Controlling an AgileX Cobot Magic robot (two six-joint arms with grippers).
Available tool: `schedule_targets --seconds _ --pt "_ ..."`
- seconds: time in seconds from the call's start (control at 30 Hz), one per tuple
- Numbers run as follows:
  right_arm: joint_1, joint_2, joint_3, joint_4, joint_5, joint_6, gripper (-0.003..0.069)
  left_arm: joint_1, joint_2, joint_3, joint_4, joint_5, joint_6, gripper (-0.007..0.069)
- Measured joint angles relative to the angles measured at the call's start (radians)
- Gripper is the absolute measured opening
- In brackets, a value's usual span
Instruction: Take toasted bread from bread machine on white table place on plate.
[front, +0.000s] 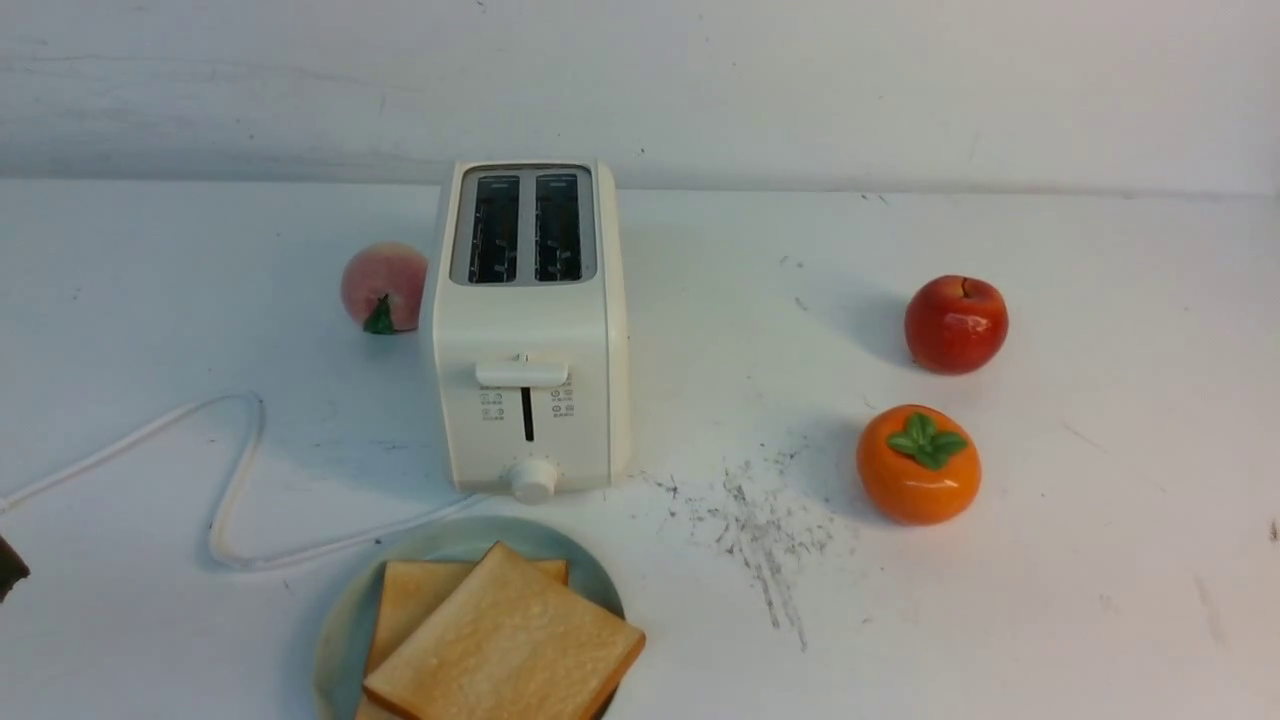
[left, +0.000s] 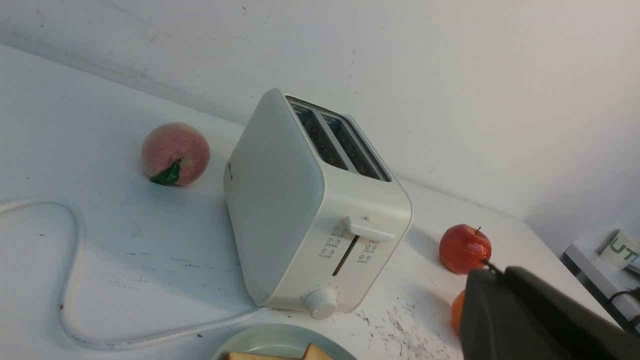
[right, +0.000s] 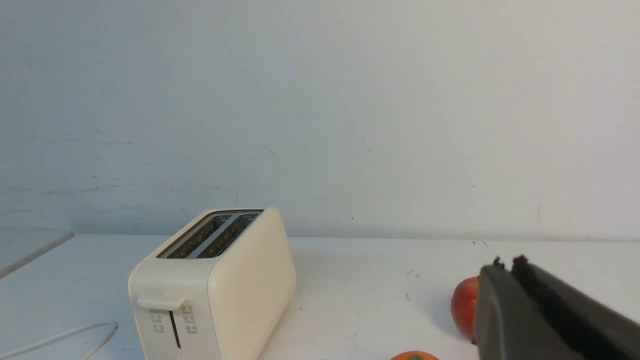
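My left pincer (left: 502, 272) is pressed together with nothing in it, and so is my right pincer (right: 507, 262); both hang well apart from the bread machine (front: 525, 320), by which I place everything else

Just in front of the machine, on the white table (front: 1100, 620), sits my plate (front: 345, 620), and both slices of toasted bread (front: 510, 640) lie on it, the upper one turned askew across the lower and jutting past the rim

The machine's two slots hold no bread, and its white cord (front: 235, 480) runs from its foot out to the left

Beside its left side I see a peach (front: 385, 285); off to its right are a red apple (front: 956, 325) and, nearer me, an orange persimmon (front: 918, 465)
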Motion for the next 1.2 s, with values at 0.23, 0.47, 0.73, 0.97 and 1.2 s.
schedule_targets --seconds 0.23,0.47,0.73,0.97,1.2 --pt "0.0 0.0 0.0 -0.001 0.0 0.0 0.0025 0.0 0.0 0.006 0.019 -0.004 0.018 0.0011" --pt "0.0 0.0 0.0 -0.001 0.0 0.0 0.0032 0.095 -0.06 0.157 0.061 -0.033 0.074 0.0017" --pt "0.0 0.0 0.0 -0.001 -0.001 0.0 0.0038 0.184 -0.183 0.381 0.118 0.033 0.079 0.0022" --pt "0.0 0.0 0.0 -0.003 0.0 0.0 0.0044 0.184 -0.183 0.387 0.172 0.086 0.08 0.0029" --pt "0.0 0.0 0.0 -0.003 0.0 0.0 0.0055 0.184 -0.183 0.387 0.176 0.086 0.08 0.0037"
